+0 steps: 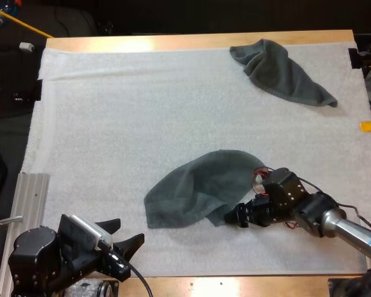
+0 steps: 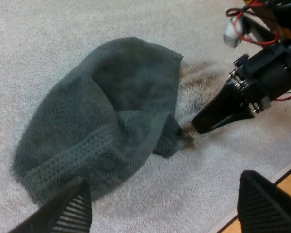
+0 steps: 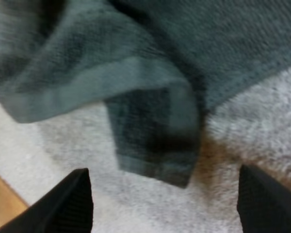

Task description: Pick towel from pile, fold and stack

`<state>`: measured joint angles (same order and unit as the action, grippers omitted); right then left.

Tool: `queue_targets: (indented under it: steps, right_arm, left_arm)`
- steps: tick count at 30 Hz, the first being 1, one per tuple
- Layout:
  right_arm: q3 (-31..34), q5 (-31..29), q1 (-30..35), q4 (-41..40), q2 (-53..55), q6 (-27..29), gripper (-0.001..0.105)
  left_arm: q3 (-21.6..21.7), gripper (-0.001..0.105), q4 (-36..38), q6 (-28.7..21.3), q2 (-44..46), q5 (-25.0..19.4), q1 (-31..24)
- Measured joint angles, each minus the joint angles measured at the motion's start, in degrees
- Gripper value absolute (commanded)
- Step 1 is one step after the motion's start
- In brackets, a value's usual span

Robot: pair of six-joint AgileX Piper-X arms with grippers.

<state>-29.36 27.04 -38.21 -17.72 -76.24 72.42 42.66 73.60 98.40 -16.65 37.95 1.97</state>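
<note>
Towelling is lying rumpled near-centre on the fuzzy white mat: a rounded dark grey-green towel. The right gripper is hovering spread, empty, at its folded corner; the left gripper is gaping empty.

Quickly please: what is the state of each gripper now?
Left gripper: open, holding nothing.
Right gripper: open, at a corner of the near towel, not gripping it.
</note>
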Motion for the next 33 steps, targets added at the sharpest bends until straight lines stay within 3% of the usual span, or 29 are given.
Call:
queue_targets:
  steps: [12,18,25,28,33]
  right_arm:
    - [0.0,6.7,0.0,7.8,-7.5,-8.8,0.06]
    - [0.0,7.5,0.0,8.1,-7.9,-9.5,0.035]
    - [0.0,6.5,0.0,8.5,-7.9,-10.7,0.02]
    - [0.0,6.3,0.0,8.6,-7.9,-10.7,0.0]
    - [0.0,6.3,0.0,10.8,-7.9,-10.7,0.0]
  left_arm:
    - [0.0,0.062,0.0,0.0,0.0,0.0,0.0]
    - [0.0,0.062,0.0,-0.4,0.0,0.0,0.0]
    - [0.0,0.062,0.0,-0.6,0.0,0.0,0.0]
    - [0.0,0.062,0.0,-0.6,0.0,0.0,0.0]
    - [0.0,0.062,0.0,-0.6,0.0,0.0,0.0]
